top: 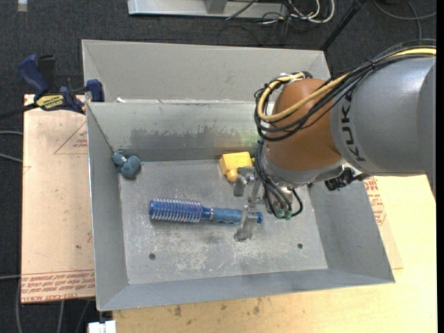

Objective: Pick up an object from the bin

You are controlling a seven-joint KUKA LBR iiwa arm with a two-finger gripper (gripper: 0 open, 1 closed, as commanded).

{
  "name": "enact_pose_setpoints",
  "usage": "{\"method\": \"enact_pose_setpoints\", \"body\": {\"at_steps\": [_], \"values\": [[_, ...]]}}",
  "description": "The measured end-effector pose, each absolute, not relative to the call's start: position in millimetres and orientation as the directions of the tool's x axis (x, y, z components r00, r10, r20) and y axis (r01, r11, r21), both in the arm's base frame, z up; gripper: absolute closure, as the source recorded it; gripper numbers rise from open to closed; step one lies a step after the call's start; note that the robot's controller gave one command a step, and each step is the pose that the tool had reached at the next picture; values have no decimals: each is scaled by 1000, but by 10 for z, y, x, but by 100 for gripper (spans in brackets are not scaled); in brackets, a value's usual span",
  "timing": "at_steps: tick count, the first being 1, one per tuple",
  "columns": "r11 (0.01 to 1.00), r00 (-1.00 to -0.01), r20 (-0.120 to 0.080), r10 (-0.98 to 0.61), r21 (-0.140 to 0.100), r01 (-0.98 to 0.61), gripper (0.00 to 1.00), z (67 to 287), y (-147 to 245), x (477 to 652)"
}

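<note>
In the camera view, a grey metal bin (208,259) is seen from above. The arm (395,116) is seen reaching in from the right, with its orange cover (302,127) and looped cables (277,99) hung over the right half of the bin. On the bin's floor, near the middle, a blue hairbrush (184,211) is laid flat and roughly crosswise, with its bristled head turned to the left and its slim handle stretched to the right. The tool (244,226) is placed at the right end of that handle. The handle is crossed there by the metal tip, and a short blue stub is left showing just to the right of it. Whether the tool is spread or pressed together cannot be told from this angle, so a grip on the brush cannot be confirmed. A small yellow block (234,164) is found just behind the tool, close to the back wall and partly hidden by the wrist. A blue-grey lump (127,164) is set well apart, in the back left corner.
</note>
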State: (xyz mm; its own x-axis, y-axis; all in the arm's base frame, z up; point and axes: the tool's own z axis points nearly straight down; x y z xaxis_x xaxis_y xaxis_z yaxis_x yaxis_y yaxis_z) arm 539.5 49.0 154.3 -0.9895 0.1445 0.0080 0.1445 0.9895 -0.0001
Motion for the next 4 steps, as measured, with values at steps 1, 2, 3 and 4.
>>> {"method": "enact_pose_setpoints", "body": {"at_steps": [1,2,3,4], "values": [[982,-982,7,187,0,187,0,658,344,5450],[982,-982,-1,188,2,188,100,702,350,5473],[988,-988,-9,154,4,154,100,1621,396,5598],[990,-990,-6,140,3,140,100,2286,437,5546]]}}
